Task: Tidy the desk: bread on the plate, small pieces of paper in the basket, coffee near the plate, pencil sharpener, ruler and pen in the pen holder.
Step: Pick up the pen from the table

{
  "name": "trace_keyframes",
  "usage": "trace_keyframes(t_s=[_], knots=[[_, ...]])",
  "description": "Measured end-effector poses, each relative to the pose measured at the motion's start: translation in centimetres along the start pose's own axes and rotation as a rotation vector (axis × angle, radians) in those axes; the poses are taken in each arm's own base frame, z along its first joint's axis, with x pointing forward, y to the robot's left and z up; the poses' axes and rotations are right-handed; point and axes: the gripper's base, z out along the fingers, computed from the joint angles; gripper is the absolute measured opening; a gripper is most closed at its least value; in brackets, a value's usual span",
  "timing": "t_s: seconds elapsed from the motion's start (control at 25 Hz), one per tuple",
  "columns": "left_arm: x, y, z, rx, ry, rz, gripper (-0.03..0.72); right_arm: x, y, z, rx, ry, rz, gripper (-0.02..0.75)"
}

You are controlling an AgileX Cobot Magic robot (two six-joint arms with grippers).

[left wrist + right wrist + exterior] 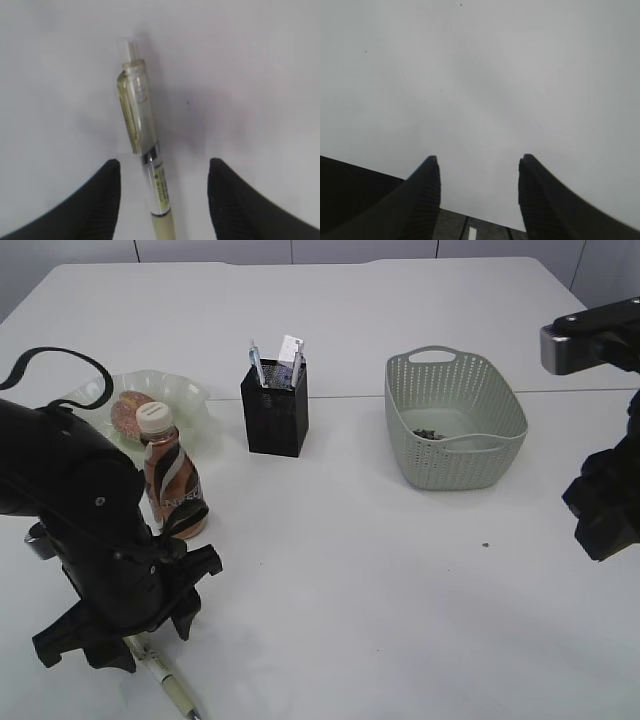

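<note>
Left gripper point(162, 200): your jaws stand apart astride the pen point(142, 145), which lies flat on the table point(400, 590); nothing is clamped.
Right gripper point(479, 192): parted over bare table, empty.
Risk: the pen sits nearer your left finger; close off-centre and it may roll or skid away.
Pen holder point(275, 408): already holds upright items; a slanted drop could catch them.
Basket point(455, 420): dark scraps on its floor.
Plate point(185, 395): bread point(132, 410) on it, coffee point(172, 475) just beside.
</note>
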Motion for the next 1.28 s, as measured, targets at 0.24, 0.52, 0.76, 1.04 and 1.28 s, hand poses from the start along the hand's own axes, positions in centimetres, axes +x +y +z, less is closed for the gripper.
trace_keyframes(t_s=[0.24, 0.52, 0.76, 1.04, 1.28], knots=[[0.03, -0.16, 0.71, 0.001, 0.002, -0.013, 0.413, 0.0, 0.0, 0.0, 0.0, 0.0, 0.0, 0.375], [-0.13, -0.34, 0.77, 0.019, -0.015, -0.012, 0.413, 0.0, 0.0, 0.0, 0.0, 0.0, 0.0, 0.375], [-0.38, -0.34, 0.76, 0.019, -0.043, -0.014, 0.413, 0.0, 0.0, 0.0, 0.0, 0.0, 0.0, 0.375], [-0.17, -0.24, 0.77, 0.009, -0.02, -0.05, 0.413, 0.0, 0.0, 0.0, 0.0, 0.0, 0.0, 0.375], [0.05, -0.06, 0.77, -0.012, 0.003, -0.106, 0.413, 0.0, 0.0, 0.0, 0.0, 0.0, 0.0, 0.375]])
